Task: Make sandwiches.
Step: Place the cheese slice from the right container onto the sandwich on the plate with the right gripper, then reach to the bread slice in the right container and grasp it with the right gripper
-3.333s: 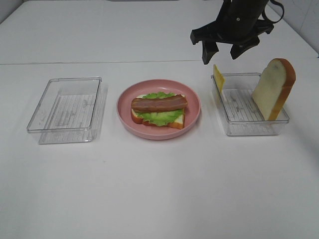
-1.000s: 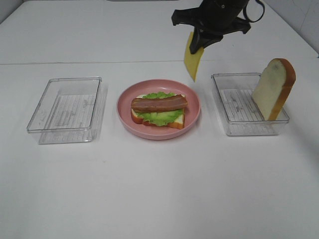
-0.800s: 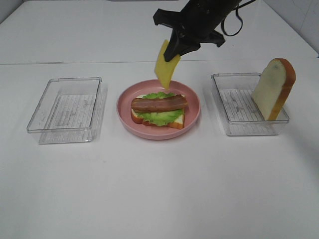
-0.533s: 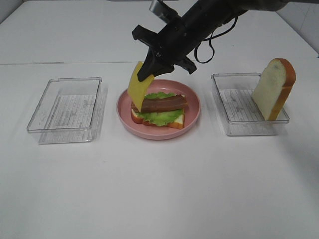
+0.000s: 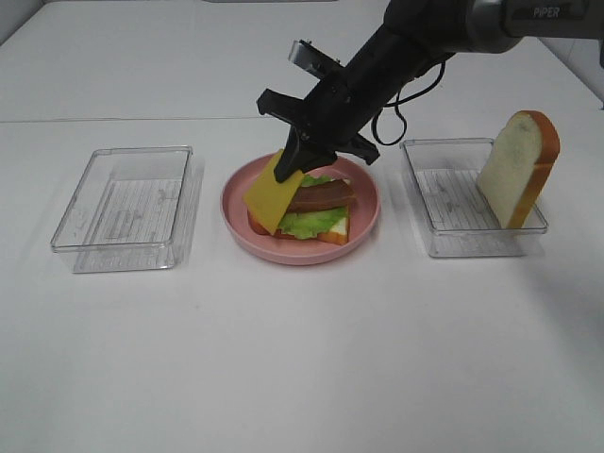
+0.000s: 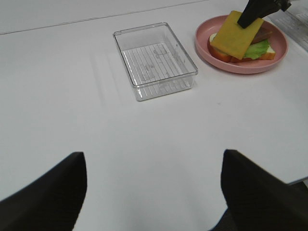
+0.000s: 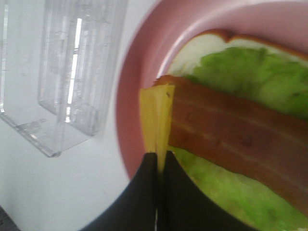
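On the pink plate (image 5: pixel 363 223) lies an open sandwich (image 5: pixel 316 212): a bread slice, green lettuce and a brown bacon strip (image 7: pixel 240 139). My right gripper (image 5: pixel 293 162) is shut on a yellow cheese square (image 5: pixel 269 192), which hangs tilted over the sandwich's left end and looks to be touching it. The right wrist view shows the cheese (image 7: pixel 156 120) edge-on between the fingers. A second bread slice (image 5: pixel 517 168) leans upright in the right clear container (image 5: pixel 467 203). In the left wrist view my left gripper (image 6: pixel 154 192) stands open over bare table, far from the plate (image 6: pixel 240 62).
An empty clear container (image 5: pixel 127 206) sits left of the plate. The right arm (image 5: pixel 425 38) reaches across from the upper right. The table is white, with a seam line running along the back.
The right gripper has picked the cheese square out of the right container and carried it leftward to the sandwich's left end. The left gripper has not moved.
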You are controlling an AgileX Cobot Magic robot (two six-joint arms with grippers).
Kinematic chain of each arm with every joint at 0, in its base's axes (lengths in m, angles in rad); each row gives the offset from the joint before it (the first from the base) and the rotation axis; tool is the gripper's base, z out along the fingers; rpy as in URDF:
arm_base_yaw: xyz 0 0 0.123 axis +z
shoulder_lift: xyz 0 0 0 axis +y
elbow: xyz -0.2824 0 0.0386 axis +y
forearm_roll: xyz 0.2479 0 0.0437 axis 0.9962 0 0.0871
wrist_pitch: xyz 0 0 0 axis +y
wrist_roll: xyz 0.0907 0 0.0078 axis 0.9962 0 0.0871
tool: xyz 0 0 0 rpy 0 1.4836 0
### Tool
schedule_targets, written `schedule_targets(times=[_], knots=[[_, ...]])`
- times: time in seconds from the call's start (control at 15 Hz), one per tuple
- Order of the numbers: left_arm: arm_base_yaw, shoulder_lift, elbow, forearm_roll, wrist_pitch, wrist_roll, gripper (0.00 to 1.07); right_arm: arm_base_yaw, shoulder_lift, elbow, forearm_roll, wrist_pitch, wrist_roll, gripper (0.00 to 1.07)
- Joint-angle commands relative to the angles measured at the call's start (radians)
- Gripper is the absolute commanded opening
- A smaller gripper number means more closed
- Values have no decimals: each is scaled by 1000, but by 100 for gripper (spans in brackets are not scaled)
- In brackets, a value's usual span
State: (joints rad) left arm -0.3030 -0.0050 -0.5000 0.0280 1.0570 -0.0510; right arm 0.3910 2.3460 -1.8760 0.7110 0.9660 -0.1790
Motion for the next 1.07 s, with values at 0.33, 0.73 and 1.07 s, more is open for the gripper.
schedule_targets(times=[0.33, 0.73, 1.07], knots=[[1, -20, 1, -3, -11, 1, 74, -1, -16, 0, -168, 4, 82, 46], [1, -20, 1, -3, -11, 1, 74, -1, -98, -3, -280, 16, 54, 76], [1, -20, 1, -3, -11, 1, 74, -14, -252, -3, -599, 64, 179, 76]])
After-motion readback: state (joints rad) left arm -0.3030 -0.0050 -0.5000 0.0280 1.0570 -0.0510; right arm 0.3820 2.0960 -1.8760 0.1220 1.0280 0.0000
